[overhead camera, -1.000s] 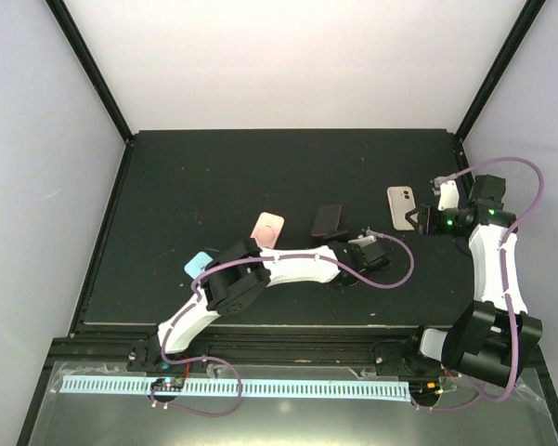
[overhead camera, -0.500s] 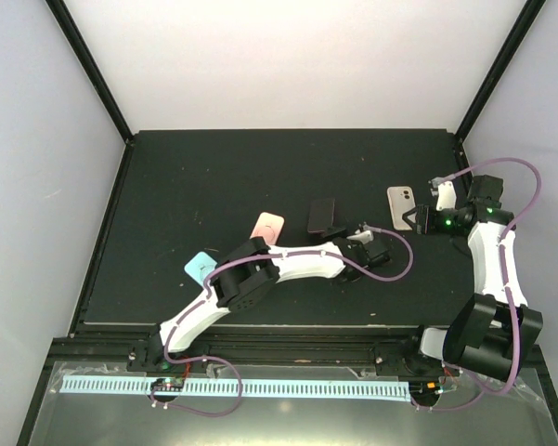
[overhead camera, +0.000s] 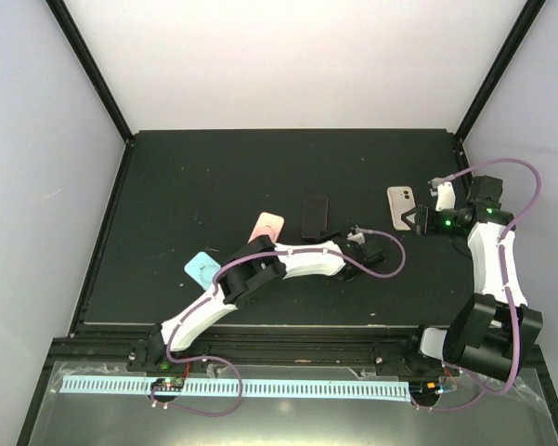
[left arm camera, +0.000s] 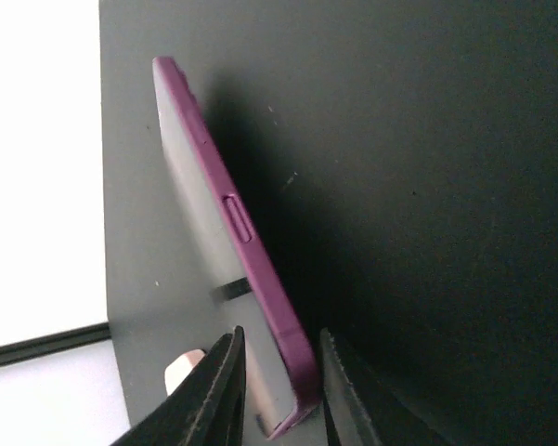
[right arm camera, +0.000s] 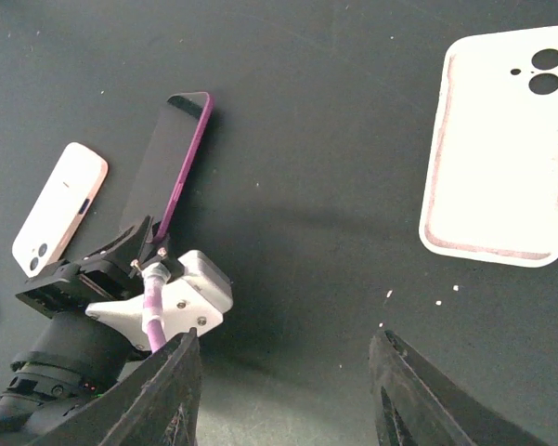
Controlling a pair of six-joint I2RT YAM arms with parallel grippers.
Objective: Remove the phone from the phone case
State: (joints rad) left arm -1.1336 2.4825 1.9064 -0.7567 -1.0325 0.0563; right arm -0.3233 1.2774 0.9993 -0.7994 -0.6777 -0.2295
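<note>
Left claw (left arm camera: 279, 342) straddles the near end of the dark slab phone in its purple rubber case (left arm camera: 225, 204), jaws narrow; whether they pinch, I cannot tell. Right claw (right arm camera: 286, 372) hangs half-open, empty, the phone mid-table at its 9 o'clock

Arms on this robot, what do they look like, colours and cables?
Left arm and right arm match: white links, black joints, a purple cable looping alongside each. Green lights glow near the right wrist. The left tool and right tool have black fingers.
</note>
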